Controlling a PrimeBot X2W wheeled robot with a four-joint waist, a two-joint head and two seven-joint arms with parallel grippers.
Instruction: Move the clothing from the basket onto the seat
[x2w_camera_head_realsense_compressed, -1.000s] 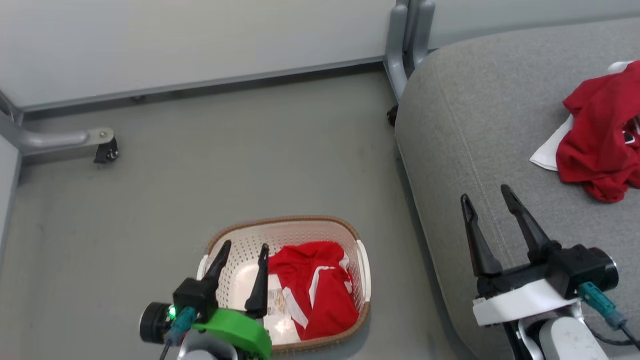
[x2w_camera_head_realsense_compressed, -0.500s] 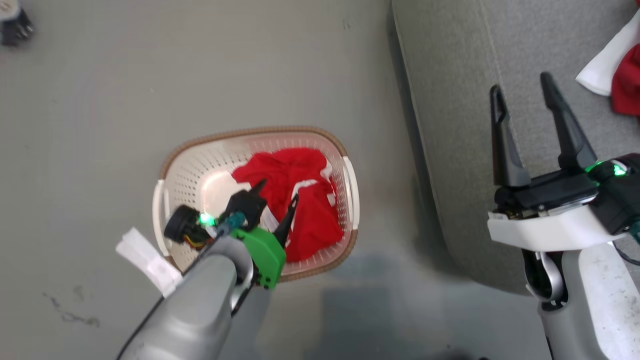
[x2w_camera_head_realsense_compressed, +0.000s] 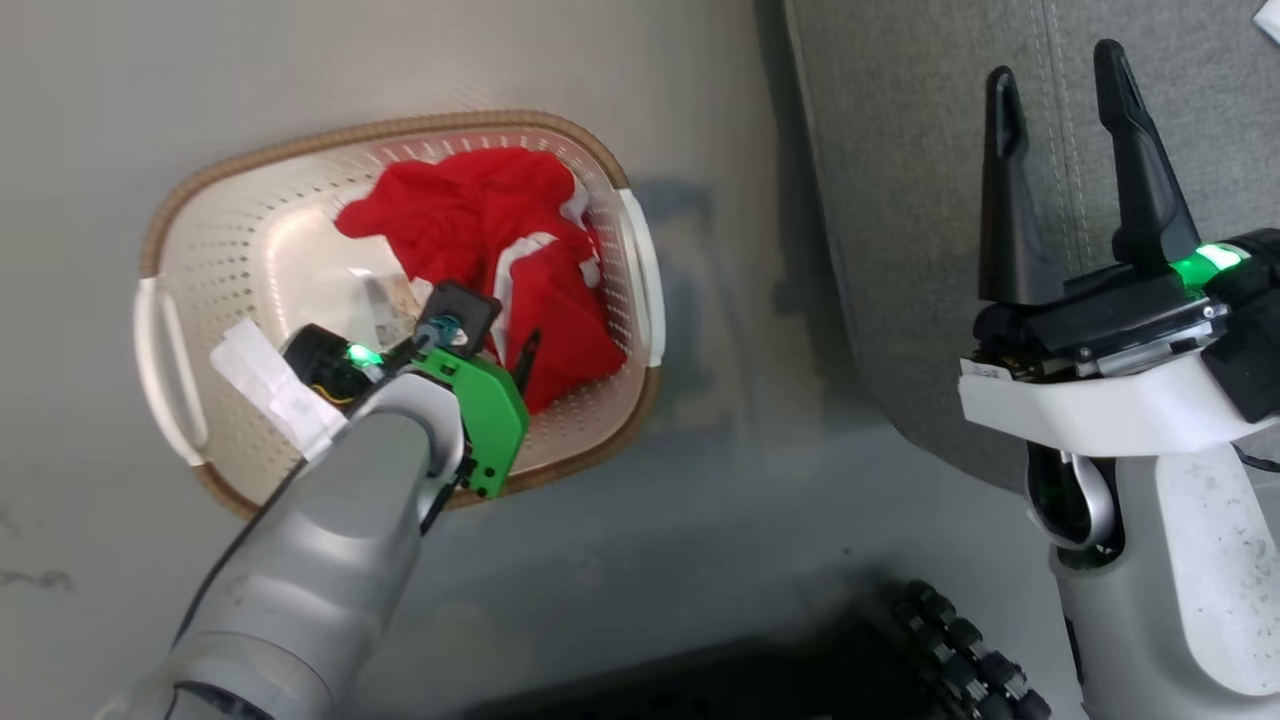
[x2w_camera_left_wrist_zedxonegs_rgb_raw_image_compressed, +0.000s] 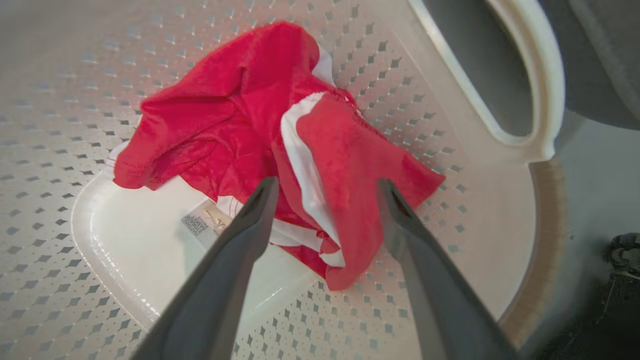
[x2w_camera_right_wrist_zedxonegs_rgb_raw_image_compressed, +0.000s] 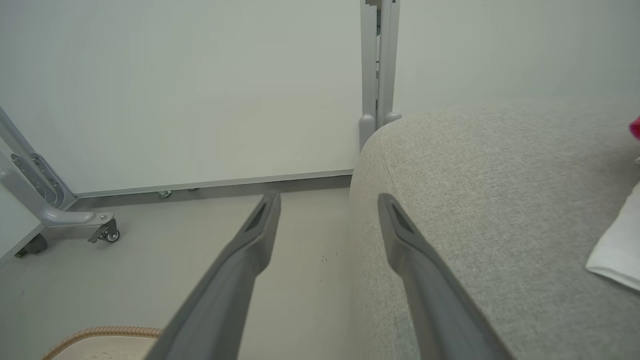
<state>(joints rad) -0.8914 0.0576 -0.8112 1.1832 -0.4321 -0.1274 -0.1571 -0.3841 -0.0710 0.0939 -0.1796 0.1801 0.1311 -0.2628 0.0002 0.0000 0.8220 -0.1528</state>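
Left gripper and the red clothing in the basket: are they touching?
Cannot tell. In the left wrist view the open left gripper overlaps the clothing in the basket, but neither it nor the head view shows contact or a gap plainly.

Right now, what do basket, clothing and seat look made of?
Basket: likely moulded plastic, glossy cream, going by the punched holes and shiny floor; the brown rim looks woven. Clothing: soft thin red fabric with a slight sheen and white stripes; it creases loosely. Seat: upholstery in matte grey woven cloth, with a visible weave and a stitched seam.
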